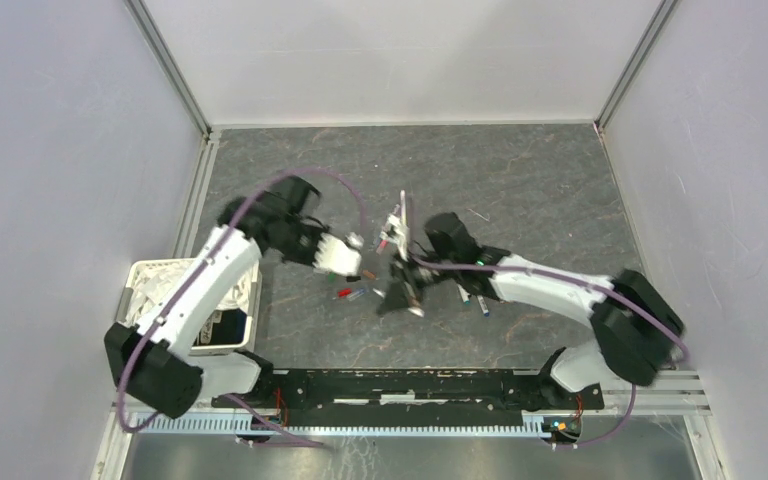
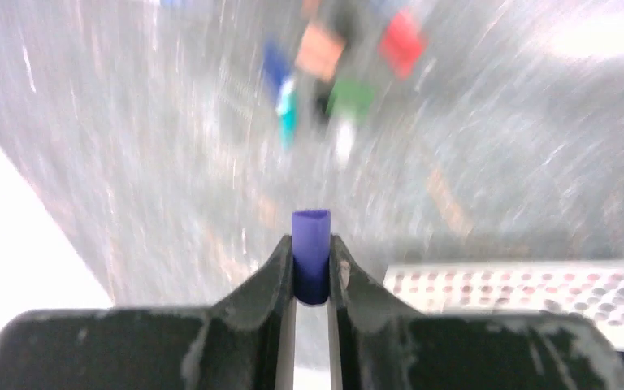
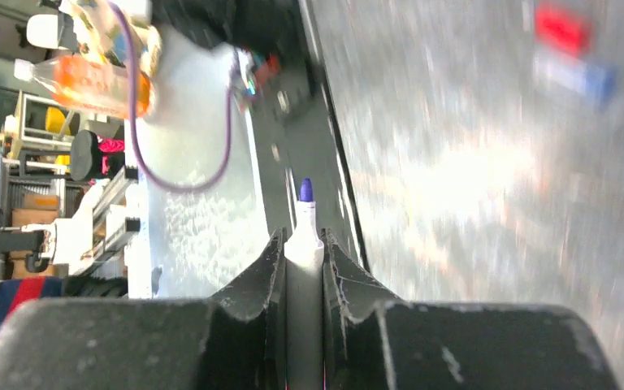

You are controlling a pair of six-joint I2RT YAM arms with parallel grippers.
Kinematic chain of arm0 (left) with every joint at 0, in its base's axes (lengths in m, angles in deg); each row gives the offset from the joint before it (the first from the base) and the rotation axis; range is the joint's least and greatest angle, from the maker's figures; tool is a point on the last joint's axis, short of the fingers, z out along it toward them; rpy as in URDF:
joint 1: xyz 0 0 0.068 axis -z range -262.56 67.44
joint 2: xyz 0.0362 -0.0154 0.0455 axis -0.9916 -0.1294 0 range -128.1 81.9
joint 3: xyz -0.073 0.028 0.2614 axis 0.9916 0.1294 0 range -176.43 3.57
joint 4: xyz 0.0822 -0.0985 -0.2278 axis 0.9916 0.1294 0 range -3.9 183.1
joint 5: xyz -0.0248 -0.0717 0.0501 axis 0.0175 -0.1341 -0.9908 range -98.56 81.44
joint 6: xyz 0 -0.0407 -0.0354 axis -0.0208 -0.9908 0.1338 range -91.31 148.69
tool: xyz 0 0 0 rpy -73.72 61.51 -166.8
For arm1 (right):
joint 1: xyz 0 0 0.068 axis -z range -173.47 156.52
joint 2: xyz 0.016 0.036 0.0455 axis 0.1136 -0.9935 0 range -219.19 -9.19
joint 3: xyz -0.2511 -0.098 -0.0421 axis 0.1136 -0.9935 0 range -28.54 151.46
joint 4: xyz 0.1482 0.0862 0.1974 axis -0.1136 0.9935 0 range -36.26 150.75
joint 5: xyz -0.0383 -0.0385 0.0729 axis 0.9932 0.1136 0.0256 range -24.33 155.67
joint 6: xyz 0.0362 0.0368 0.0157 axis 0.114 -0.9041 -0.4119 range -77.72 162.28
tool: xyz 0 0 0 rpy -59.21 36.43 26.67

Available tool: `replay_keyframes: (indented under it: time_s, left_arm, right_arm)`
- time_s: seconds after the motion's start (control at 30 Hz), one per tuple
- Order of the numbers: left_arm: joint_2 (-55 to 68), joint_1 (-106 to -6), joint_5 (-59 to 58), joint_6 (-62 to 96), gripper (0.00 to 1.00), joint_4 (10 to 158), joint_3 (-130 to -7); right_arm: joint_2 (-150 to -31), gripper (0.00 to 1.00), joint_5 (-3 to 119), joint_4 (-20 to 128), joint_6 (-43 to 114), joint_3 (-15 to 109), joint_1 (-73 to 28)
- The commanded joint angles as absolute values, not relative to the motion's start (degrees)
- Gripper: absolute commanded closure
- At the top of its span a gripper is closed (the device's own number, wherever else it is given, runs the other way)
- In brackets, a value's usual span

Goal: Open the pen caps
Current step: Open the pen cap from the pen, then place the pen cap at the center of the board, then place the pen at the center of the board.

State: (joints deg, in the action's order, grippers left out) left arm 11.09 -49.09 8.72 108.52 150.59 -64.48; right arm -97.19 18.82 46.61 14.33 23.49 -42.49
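My left gripper (image 2: 311, 244) is shut on a stubby blue-violet pen cap (image 2: 311, 231), which sticks up from between the fingers. My right gripper (image 3: 303, 240) is shut on a white pen (image 3: 304, 248) whose bare violet tip (image 3: 306, 190) points away, uncapped. From above, the left gripper (image 1: 345, 262) and right gripper (image 1: 401, 292) hang apart over the table's middle. Loose pens (image 1: 352, 294) lie on the table between them, and more pens (image 1: 472, 296) lie just right of the right gripper. The left wrist view is blurred; coloured caps (image 2: 319, 50) and pen ends show ahead.
A white perforated basket (image 1: 147, 272) stands at the table's left edge beside the left arm's base, its rim (image 2: 520, 284) also showing in the left wrist view. White walls enclose the dark grey table (image 1: 520, 180) on three sides.
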Motion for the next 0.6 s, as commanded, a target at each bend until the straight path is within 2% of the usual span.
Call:
replay_keyframes:
  time_s: [0.0,0.1,0.37,0.43,0.57]
  left_arm:
    - [6.57,-68.88,-3.74,123.7,0.98,153.95,-70.71]
    - [6.46,-67.21,0.78,122.37,0.98,154.01,-69.84]
    - [8.63,-55.62,11.18,103.08,0.98,147.03,-62.73]
    - [7.89,-54.98,11.3,97.75,0.98,142.03,-61.02]
    - [4.06,-54.88,9.86,89.91,0.98,132.55,-57.31]
  right_arm:
    - [-85.56,1.0,13.82,64.31,21.22,6.84,-39.38]
    - [-82.56,1.0,14.43,65.63,21.04,5.68,-38.72]
    - [-81.17,1.0,18.29,63.92,20.25,9.64,-35.16]
    - [-80.69,1.0,25.18,64.75,20.02,11.07,-32.24]
    - [-78.32,1.0,48.51,68.21,19.66,13.28,-27.54]
